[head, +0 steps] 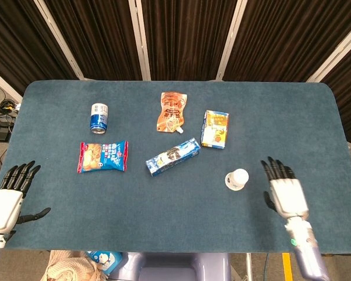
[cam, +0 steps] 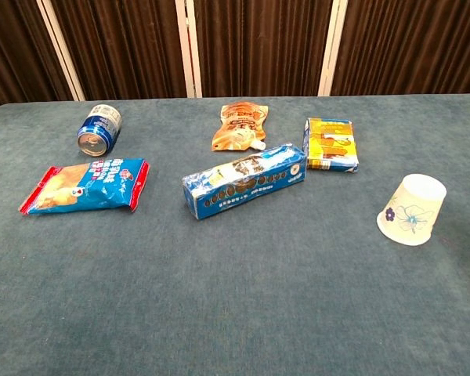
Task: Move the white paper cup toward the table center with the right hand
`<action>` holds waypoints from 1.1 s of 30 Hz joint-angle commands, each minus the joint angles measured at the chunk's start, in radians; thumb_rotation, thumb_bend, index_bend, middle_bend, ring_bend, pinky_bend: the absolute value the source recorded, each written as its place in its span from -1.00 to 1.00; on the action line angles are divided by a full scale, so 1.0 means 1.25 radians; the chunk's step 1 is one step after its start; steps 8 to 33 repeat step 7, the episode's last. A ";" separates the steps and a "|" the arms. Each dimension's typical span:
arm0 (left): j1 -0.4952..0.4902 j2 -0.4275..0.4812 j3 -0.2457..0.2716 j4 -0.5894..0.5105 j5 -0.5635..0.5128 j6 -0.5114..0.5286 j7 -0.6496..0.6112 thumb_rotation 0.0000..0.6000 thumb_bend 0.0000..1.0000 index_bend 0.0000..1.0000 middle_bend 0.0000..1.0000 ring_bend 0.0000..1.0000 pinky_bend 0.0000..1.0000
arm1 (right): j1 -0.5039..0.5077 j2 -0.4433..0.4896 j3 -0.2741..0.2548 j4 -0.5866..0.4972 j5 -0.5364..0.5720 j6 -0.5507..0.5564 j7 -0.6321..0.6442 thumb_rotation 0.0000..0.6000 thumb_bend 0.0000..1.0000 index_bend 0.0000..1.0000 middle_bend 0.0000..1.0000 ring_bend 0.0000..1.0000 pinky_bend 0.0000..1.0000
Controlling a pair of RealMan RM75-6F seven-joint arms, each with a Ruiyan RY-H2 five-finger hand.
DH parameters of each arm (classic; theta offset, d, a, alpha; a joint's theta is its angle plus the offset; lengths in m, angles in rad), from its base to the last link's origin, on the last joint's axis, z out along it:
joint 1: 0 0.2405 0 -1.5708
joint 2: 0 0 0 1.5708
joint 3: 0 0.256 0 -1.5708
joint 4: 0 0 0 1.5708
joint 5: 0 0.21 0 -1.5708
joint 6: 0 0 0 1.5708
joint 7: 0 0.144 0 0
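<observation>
The white paper cup [head: 237, 178] with a blue flower print stands upside down on the blue table, right of centre; the chest view shows the cup [cam: 412, 210] alone at the right. My right hand [head: 286, 193] hovers to the right of it, fingers spread, holding nothing, with a clear gap between hand and cup. The chest view does not show this hand. My left hand [head: 9, 196] hangs open over the table's front left corner.
A long blue biscuit box [head: 173, 156] lies left of the cup, a yellow box [head: 215, 129] behind it. Further off are an orange pouch [head: 172, 111], a blue can [head: 99, 117] on its side and a red-and-blue snack bag [head: 103, 156].
</observation>
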 commanded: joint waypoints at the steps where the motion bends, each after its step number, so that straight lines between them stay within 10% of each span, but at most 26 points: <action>1: 0.001 -0.002 -0.001 0.002 0.001 0.003 0.002 1.00 -1.00 -1.00 -1.00 -1.00 -1.00 | -0.078 0.083 -0.063 0.003 -0.106 0.074 0.102 1.00 -0.12 -1.00 -1.00 -1.00 -0.80; 33: 0.002 -0.008 -0.003 0.007 0.004 0.009 0.007 1.00 -1.00 -1.00 -1.00 -1.00 -1.00 | -0.161 0.109 -0.102 0.108 -0.207 0.176 0.188 1.00 -0.12 -1.00 -1.00 -1.00 -0.82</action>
